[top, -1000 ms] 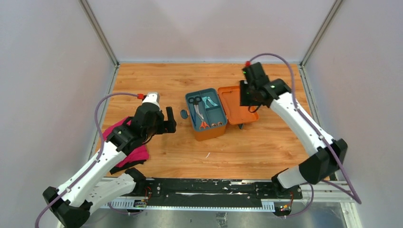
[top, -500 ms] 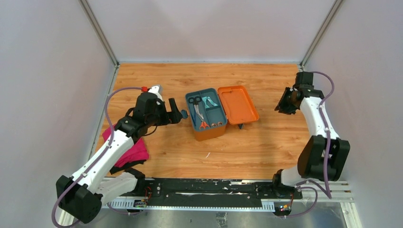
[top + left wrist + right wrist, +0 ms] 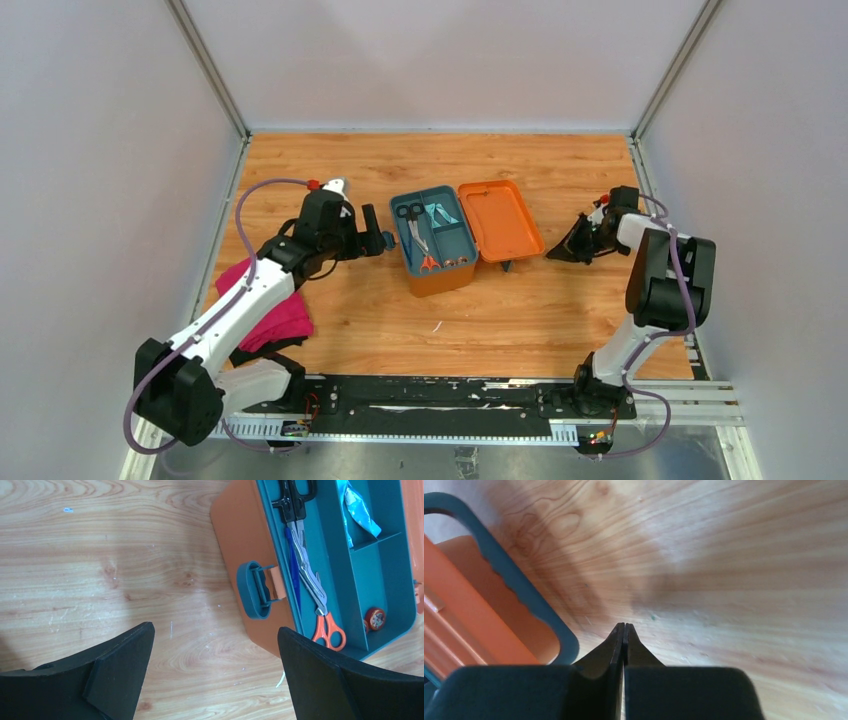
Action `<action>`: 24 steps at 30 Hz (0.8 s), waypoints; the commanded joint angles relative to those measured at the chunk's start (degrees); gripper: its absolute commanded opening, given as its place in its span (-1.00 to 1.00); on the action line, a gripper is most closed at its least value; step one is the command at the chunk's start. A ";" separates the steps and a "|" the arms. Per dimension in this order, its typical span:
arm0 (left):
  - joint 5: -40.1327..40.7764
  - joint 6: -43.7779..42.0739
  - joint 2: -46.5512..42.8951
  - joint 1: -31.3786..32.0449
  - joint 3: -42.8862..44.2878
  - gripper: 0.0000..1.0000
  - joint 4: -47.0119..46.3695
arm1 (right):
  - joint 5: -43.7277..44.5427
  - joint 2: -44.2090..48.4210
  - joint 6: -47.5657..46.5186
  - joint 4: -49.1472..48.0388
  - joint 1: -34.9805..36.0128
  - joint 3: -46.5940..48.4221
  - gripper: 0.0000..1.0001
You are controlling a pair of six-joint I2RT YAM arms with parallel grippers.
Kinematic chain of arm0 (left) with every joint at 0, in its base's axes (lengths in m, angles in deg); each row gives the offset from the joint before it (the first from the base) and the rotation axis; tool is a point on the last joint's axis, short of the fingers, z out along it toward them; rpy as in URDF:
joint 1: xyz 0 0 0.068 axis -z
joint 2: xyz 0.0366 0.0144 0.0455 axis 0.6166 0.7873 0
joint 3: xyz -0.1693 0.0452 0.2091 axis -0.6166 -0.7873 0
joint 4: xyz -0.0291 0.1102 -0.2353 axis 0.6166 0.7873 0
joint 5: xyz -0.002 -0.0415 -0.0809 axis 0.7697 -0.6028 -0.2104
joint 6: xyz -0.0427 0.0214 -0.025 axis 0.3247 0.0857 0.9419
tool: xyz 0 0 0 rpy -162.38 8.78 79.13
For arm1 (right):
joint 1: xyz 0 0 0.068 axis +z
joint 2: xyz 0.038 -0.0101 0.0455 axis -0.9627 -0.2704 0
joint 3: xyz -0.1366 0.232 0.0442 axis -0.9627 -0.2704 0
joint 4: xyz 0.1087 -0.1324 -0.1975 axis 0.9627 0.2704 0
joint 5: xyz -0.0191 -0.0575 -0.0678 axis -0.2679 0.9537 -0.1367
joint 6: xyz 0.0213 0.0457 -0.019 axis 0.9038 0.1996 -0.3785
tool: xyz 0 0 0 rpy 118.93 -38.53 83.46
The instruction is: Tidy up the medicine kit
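Medicine kit [image 3: 443, 279]: rounded orange plastic; left end effector [image 3: 214, 628] spread, right end effector [image 3: 623, 626] pressed together.

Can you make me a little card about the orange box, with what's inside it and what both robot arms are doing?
Box: medicine kit, on the wooden table
Lid: open, lying to the right
Inside: teal tray, black-handled scissors, orange-handled scissors
Left end effector: open, facing the kit's latch
Right end effector: shut, empty, right of the lid
Also: pink cloth
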 commanded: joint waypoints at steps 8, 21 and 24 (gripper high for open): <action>0.50 -0.99 2.74 -0.56 0.60 1.00 -4.44 | -19.65 -5.48 10.81 -22.25 -0.51 -10.54 -1.00; 1.76 -2.02 3.00 -0.56 1.15 1.00 -3.32 | -30.91 -10.46 35.25 -60.72 -0.09 -20.32 -1.00; 1.81 -2.07 2.53 -0.56 0.55 1.00 -3.09 | -32.62 -12.79 45.85 -76.47 0.12 -22.56 -1.00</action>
